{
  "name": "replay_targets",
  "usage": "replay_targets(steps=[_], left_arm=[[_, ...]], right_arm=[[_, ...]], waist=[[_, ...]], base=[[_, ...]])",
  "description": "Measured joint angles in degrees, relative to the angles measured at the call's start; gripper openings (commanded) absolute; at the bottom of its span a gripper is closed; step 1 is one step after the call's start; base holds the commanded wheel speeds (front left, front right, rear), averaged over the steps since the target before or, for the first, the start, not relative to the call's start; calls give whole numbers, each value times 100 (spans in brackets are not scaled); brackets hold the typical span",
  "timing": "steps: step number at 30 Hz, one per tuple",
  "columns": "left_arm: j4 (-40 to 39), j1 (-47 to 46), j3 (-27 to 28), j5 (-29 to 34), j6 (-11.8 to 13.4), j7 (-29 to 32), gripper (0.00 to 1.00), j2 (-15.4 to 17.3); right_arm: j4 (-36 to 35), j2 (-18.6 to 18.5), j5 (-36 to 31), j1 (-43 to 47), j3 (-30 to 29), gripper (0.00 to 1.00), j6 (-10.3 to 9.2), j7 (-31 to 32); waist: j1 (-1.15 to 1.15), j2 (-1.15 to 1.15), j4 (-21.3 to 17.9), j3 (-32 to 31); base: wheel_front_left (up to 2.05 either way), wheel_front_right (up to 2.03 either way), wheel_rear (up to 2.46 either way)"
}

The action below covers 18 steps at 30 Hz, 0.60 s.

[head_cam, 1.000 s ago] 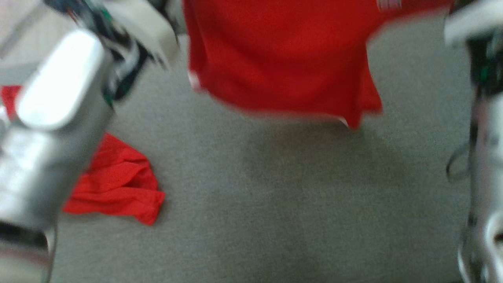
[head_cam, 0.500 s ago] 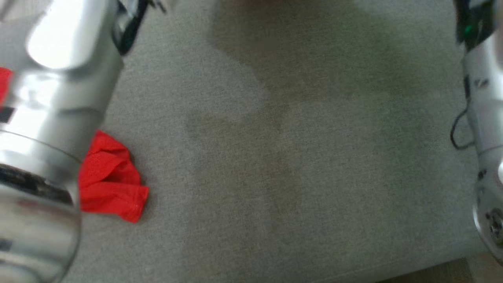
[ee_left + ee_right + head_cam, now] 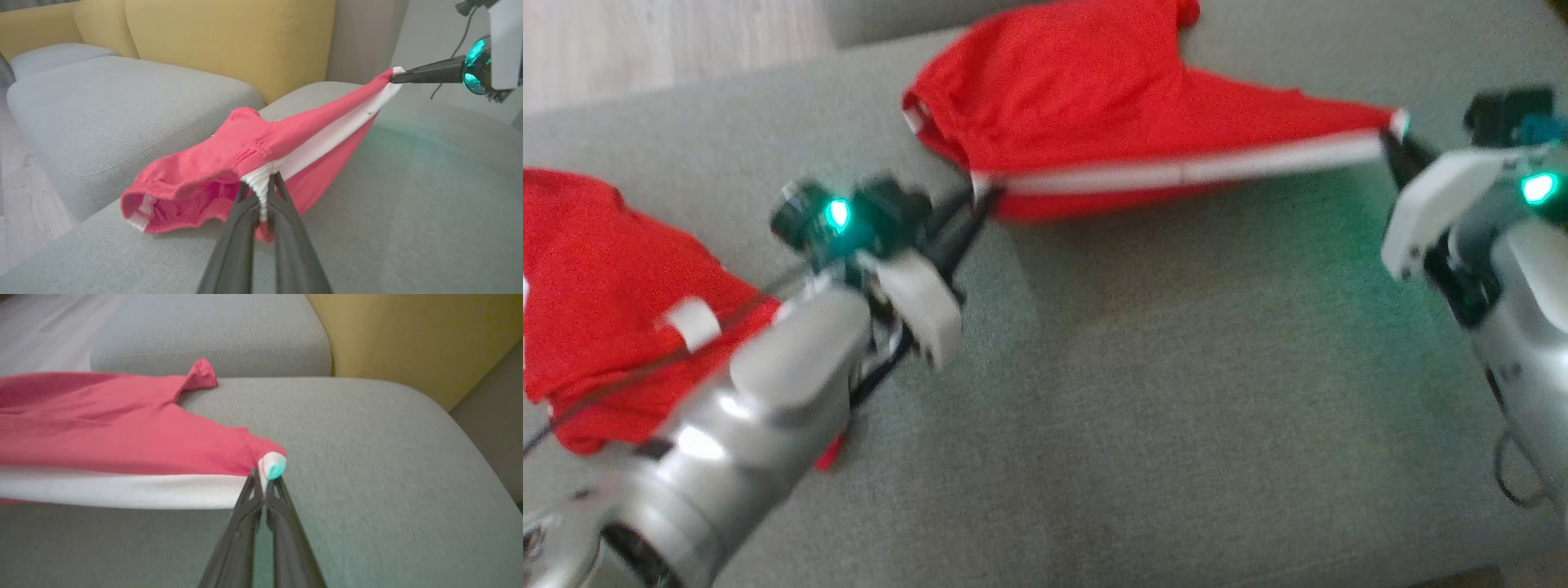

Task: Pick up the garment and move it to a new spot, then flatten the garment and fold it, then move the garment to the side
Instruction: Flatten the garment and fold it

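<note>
The garment [image 3: 1094, 106] is red with a white side stripe, and it hangs stretched between my two grippers just above the grey cushion [image 3: 1176, 408]. My left gripper [image 3: 980, 192] is shut on the waist corner at the stripe's left end, where the white cloth bunches between its fingers [image 3: 265, 183]. My right gripper [image 3: 1392, 147] is shut on the right end [image 3: 263, 473]. The rest of the garment [image 3: 192, 179] droops away from the stripe and rests on the cushion's far part. In the left wrist view the right gripper [image 3: 394, 75] shows at the upper right, pulling the stripe taut.
A second red garment [image 3: 596, 278] lies crumpled at the cushion's left, partly under my left forearm. Yellow backrests [image 3: 229, 36] rise behind the sofa. Another grey cushion [image 3: 204, 330] adjoins, with pale wooden floor [image 3: 645, 41] past the far left edge.
The head camera has swung, so the whole picture shifted. The garment hung high and blurred a second ago; now it is stretched low over the cushion between both shut grippers.
</note>
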Motion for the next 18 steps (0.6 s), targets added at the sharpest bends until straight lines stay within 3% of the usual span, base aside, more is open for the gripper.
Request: replay_targets(steps=[3, 9, 12, 18], left_arm=[[-304, 331, -319, -58, 0, 0, 0, 186], [-782, 999, -676, -68, 5, 0, 0, 223], [-1185, 1379, -742, -71, 147, 43, 0, 271], [-1992, 1914, -894, -71, 444, 277, 0, 494]], right_arm=[[-401, -335, 526, 413, 455, 0, 0, 533], [-1260, -1123, 1395, 1085, 961, 0, 0, 1274], [-1789, -1539, 1800, 1599, 1093, 0, 0, 1623], [-2494, -2005, 2204, 2361, 1017, 0, 0, 2064]], waist=[[-1, 0, -12, -264], [-1, 0, -12, -776], [-1, 0, 9, -1087], [-1, 0, 76, -1444]], base=[[0, 0, 0], [0, 0, 0], [0, 0, 0], [0, 0, 0]])
